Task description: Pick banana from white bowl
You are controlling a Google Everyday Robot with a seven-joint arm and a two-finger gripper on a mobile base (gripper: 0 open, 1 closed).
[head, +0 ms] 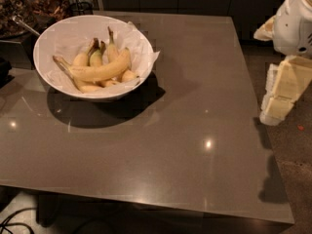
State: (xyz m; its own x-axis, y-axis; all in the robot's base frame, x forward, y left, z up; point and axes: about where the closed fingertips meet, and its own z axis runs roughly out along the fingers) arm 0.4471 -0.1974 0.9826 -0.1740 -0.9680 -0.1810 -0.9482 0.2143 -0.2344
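The white bowl (48, 40) stands on the far left part of the grey table (195, 130) and is lined with crumpled white paper. The long curved yellow banana (100, 71) lies across the top of the pile in it, with its thin brownish stem pointing left. Shorter bananas (95, 57) lie under and behind it. My gripper (274, 112) hangs at the right edge of the view, just off the table's right side and far from the bowl. It holds nothing that I can see.
My white arm (292, 26) is above the gripper at the upper right. Dark clutter and a metal utensil (22, 26) sit behind the bowl at the far left. Dark cabinets run along the back. Cables (12, 221) lie on the floor at the lower left.
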